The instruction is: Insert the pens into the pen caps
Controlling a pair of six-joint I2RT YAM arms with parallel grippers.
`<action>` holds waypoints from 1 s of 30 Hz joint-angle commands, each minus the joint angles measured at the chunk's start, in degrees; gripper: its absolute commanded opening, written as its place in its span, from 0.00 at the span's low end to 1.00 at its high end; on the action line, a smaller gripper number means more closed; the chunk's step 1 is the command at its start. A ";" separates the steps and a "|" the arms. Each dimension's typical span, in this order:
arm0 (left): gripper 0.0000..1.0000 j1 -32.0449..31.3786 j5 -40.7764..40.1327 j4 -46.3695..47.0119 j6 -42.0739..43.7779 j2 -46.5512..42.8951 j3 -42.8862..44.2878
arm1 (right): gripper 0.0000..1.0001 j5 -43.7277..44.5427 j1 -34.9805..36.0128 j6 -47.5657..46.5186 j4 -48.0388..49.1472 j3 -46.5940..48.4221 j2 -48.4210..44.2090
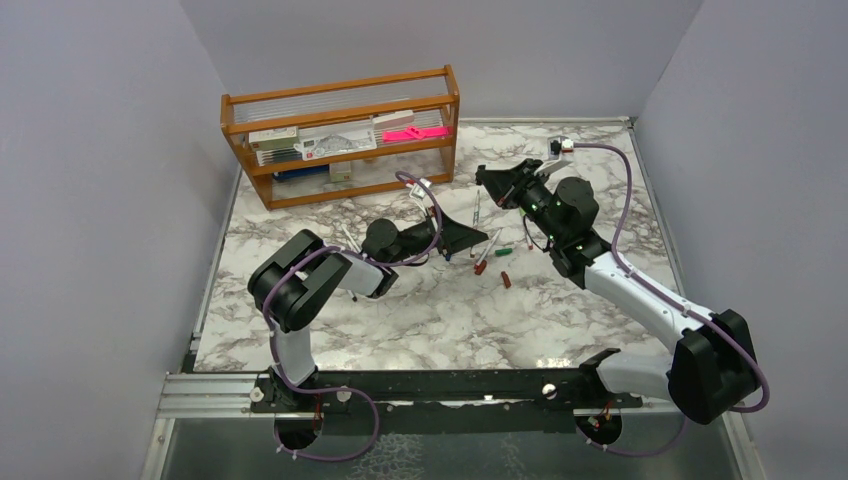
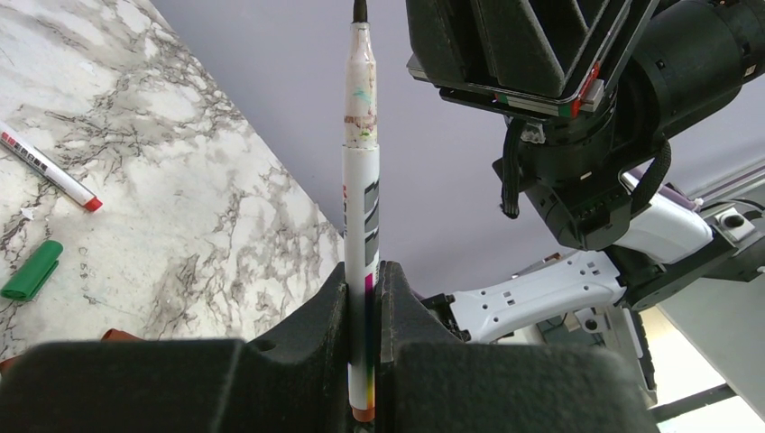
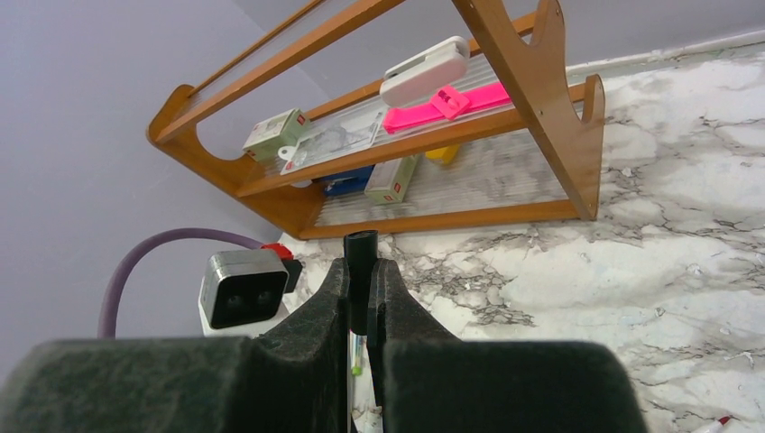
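**White pen in left jaws, dark cap in right, not yet joined**

Left gripper [image 2: 364, 281] is clamped on the white pen [image 2: 361, 162]. The pen stands straight up out of the fingers, its dark tip at the frame's top edge. Right gripper [image 3: 362, 271] is closed on a short dark cap [image 3: 361, 245], with the open end poking out past the fingertips. In the top view both grippers hang over mid-table, the right one beyond the left, with a gap between them. Loose on the marble table [image 1: 400, 320], near the left gripper, are a green cap [image 2: 32, 270] and a red-ended pen [image 2: 50, 169]. Wooden rack [image 3: 505, 135] stands at the far edge.
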 commanded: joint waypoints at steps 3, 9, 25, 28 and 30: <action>0.00 0.28 1.24 4.36 -0.47 0.26 0.68 | 0.01 -1.44 0.31 -1.19 -0.37 -0.92 -0.63; 0.00 0.66 1.90 4.35 -0.67 -0.06 1.30 | 0.01 -1.47 0.33 -1.19 -0.41 -1.43 -0.84; 0.00 0.99 1.81 5.06 -1.23 1.26 1.48 | 0.01 -3.00 0.33 -1.28 -0.32 -2.57 -1.59; 0.00 1.13 1.56 4.94 -0.99 1.49 1.44 | 0.01 -3.39 0.32 -1.45 -0.64 -2.61 -1.81; 0.00 1.33 1.55 4.84 -0.55 1.65 1.65 | 0.01 -3.82 0.33 -1.61 -1.03 -2.78 -1.94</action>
